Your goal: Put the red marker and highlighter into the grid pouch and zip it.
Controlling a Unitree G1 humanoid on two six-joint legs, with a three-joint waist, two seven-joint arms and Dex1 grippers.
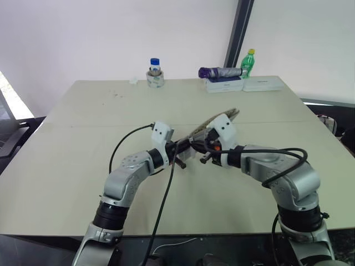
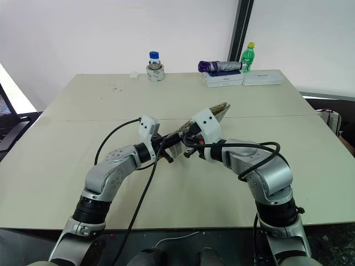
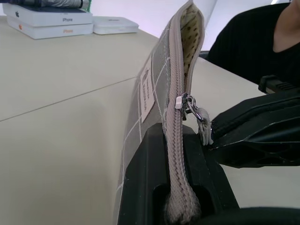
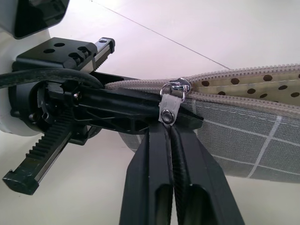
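Note:
The grid pouch [image 1: 204, 125] hangs tilted above the middle of the table, grey with white grid lines and a small white label [image 3: 146, 92]. My left gripper [image 1: 184, 148] is shut on its lower end, clamping the closed stretch of zipper. The zipper's slider [image 3: 182, 102] sits a short way up from that end. Beyond it the mouth gapes and shows a cream lining with brown dots [image 4: 255, 84]. My right gripper [image 4: 168, 129] is shut on the zipper pull tab [image 4: 167, 113], close against the left fingers [image 4: 117, 105]. The red marker and the highlighter are out of view.
At the table's far edge stand a tape roll with a blue-capped bottle [image 1: 155, 76], a folded purple umbrella [image 1: 219, 72] lying on white boxes [image 1: 224, 85], and a green bottle [image 1: 249, 62]. A person in black [image 3: 255, 42] is beyond the table's right side.

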